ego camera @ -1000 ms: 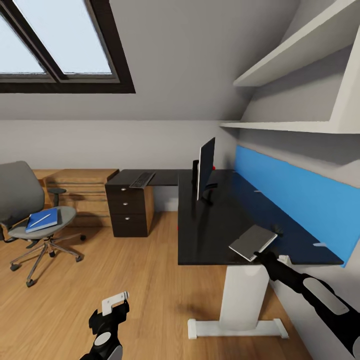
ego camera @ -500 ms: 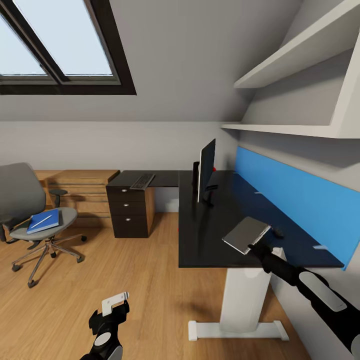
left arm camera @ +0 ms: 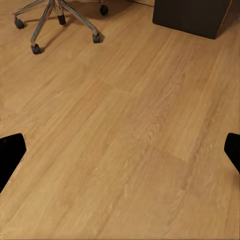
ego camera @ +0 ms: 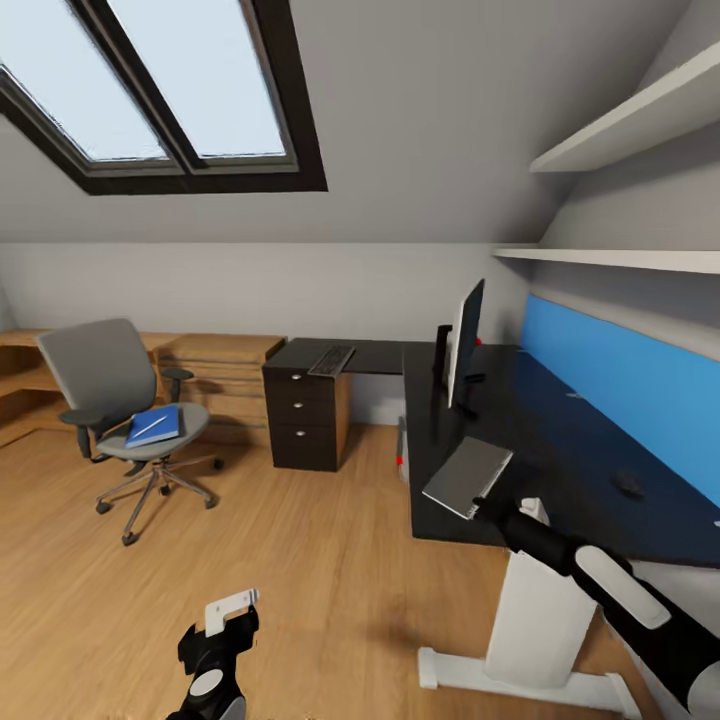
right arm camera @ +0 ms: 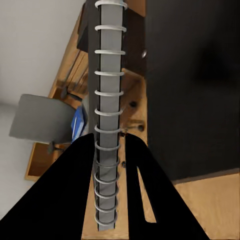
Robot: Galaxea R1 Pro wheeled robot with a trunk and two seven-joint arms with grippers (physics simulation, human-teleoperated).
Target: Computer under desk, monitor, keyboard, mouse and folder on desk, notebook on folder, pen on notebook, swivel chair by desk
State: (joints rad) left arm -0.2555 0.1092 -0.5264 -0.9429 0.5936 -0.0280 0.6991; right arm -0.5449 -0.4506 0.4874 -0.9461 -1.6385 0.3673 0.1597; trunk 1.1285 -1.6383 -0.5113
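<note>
My right gripper is shut on the grey spiral-bound notebook, held tilted above the near edge of the black desk. The right wrist view looks along the notebook's spine, clamped between my fingers. The monitor stands on the desk, the mouse lies near the blue panel, and the keyboard lies on the far wing. The blue folder with the pen on it rests on the swivel chair. My left gripper hangs open over the floor.
A dark drawer unit stands under the desk's far wing, with a low wood shelf unit behind the chair. A small grey box with a red light sits under the desk. White wall shelves hang above the desk. Chair castors are well beyond my left gripper.
The head view has swung left, bringing the chair further in. My right gripper has carried the notebook away from the mouse toward the desk's left edge. The left gripper holds still.
</note>
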